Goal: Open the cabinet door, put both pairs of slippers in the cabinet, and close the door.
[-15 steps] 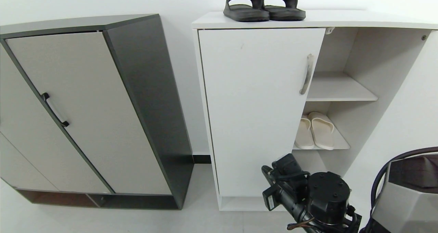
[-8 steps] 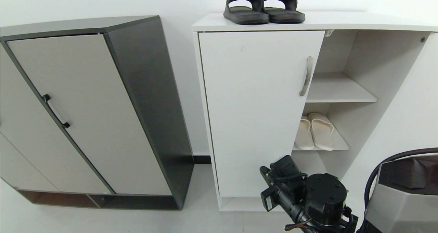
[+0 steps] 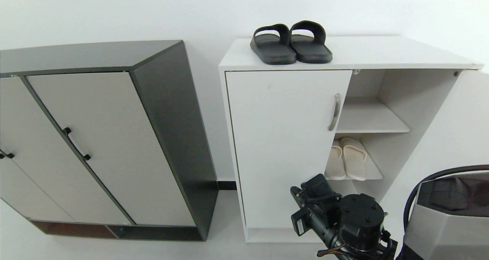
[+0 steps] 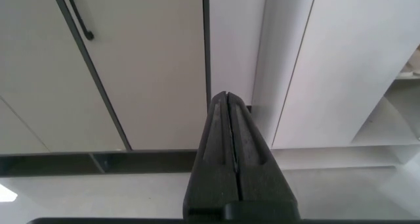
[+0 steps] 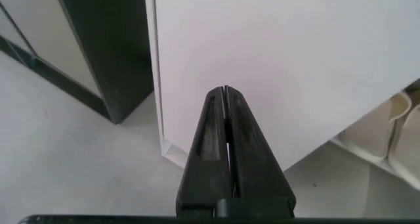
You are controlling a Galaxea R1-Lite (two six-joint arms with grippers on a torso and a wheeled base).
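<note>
A pair of black slippers [image 3: 291,43] lies on top of the white cabinet [image 3: 382,52]. Its left door [image 3: 282,145] with a metal handle [image 3: 335,112] is closed; the right half stands open. Inside, a pair of cream slippers [image 3: 345,159] rests on the lower shelf, below a bare upper shelf [image 3: 368,118]. My right gripper [image 5: 226,89] is shut on nothing, low in front of the closed door, with the cream slippers [image 5: 394,132] off to one side. My left gripper [image 4: 227,96] is also shut and holds nothing, facing the gap between the two cabinets.
A grey cabinet [image 3: 114,138] with black handles stands left of the white one, both against the wall. The open right door [image 3: 458,130] sticks out at the right. My right arm [image 3: 344,218] is low in front of the white cabinet.
The head camera has shifted, so the whole scene sits lower and smaller in the picture. Slippers, doors and my right arm show no motion of their own.
</note>
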